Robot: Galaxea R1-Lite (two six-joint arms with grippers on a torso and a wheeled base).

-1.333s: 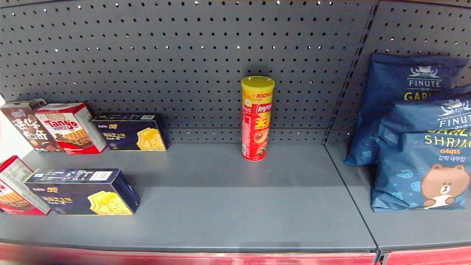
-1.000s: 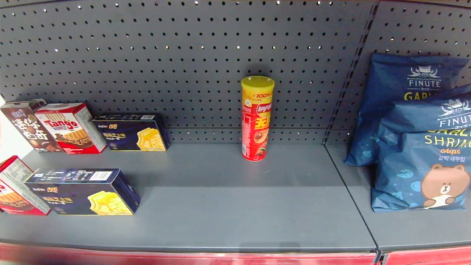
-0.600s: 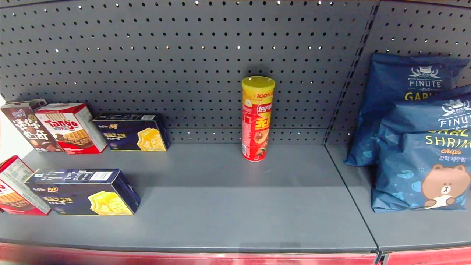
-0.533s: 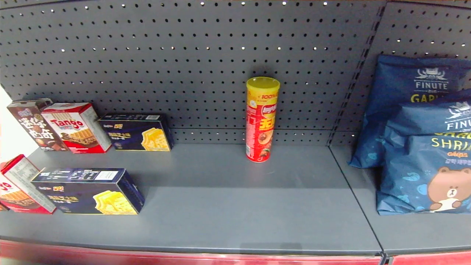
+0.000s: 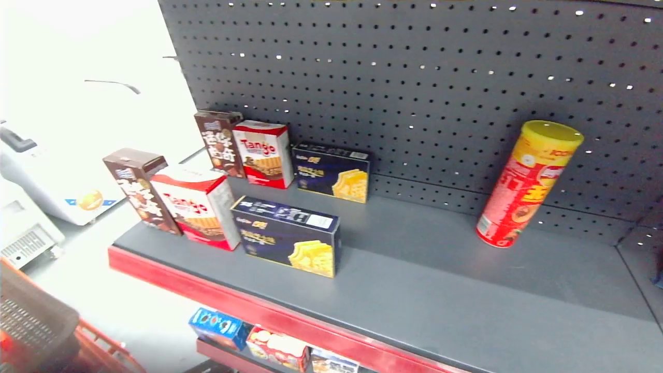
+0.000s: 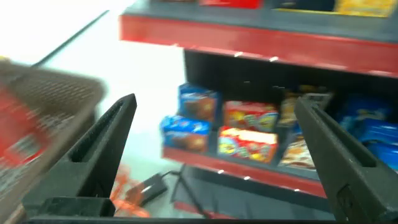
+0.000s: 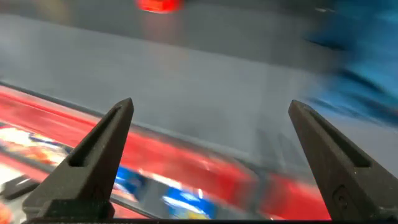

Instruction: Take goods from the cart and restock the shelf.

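Far right on the shelf (image 5: 414, 290), close to the pegboard (image 5: 414, 77), the can (image 5: 523, 186) stands on its base, long axis upright, yellow lid up and red label facing the near edge. It is well apart from both claws. The right claw (image 7: 211, 149) hangs at the shelf's near red lip (image 5: 259, 312), fingers spread wide with nothing between them; the can is a blurred red spot far across the grey deck from it, and blue bags (image 7: 360, 68) smear off to one side. The left claw (image 6: 217, 155) is released and empty too. It sits below the lip, facing the packets (image 6: 249, 134) on the lower shelf, with the cart (image 5: 31, 321) near one finger. That cart, brown mesh on an orange frame, is at the near left, below shelf level. Left of the can, the far boxes (image 5: 264, 154) and near boxes (image 5: 199, 210) form two rows, each brown, red, then blue; the blue ones lie long axis left to right.
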